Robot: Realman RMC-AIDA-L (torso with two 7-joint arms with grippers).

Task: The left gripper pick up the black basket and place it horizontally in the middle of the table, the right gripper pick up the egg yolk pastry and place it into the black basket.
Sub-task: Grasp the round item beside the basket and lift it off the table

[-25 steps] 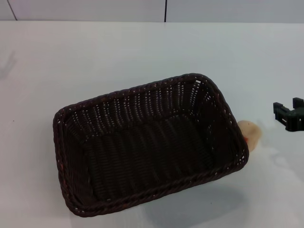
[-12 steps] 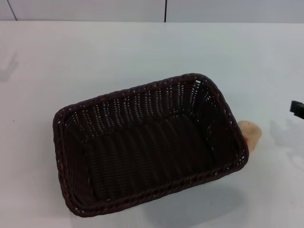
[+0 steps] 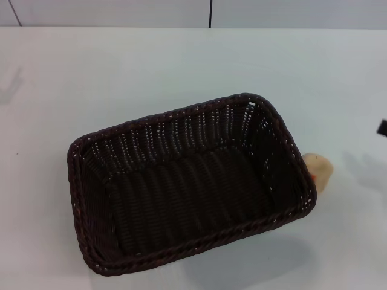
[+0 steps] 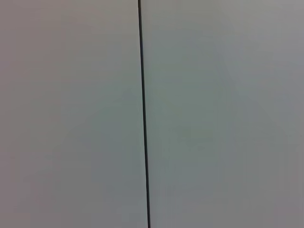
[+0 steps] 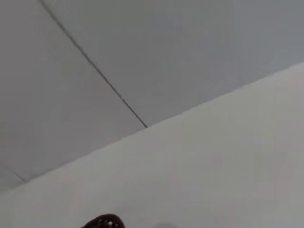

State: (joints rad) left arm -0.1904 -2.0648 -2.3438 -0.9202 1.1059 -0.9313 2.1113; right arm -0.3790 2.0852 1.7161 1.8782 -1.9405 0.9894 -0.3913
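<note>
The black basket lies on the white table, its long side slanted, and it is empty inside. The egg yolk pastry sits on the table just outside the basket's right end, touching or almost touching the rim, with an orange-red patch facing the basket. Only a small black tip of the right gripper shows at the right edge of the head view. The left gripper is out of view. The right wrist view shows a bit of the basket's rim.
A grey wall with a dark vertical seam runs behind the table's far edge. The left wrist view shows only wall and that seam. Bare white table surrounds the basket.
The right gripper has moved out to the right, from beside the pastry to the frame's edge. The basket and pastry have not moved.
</note>
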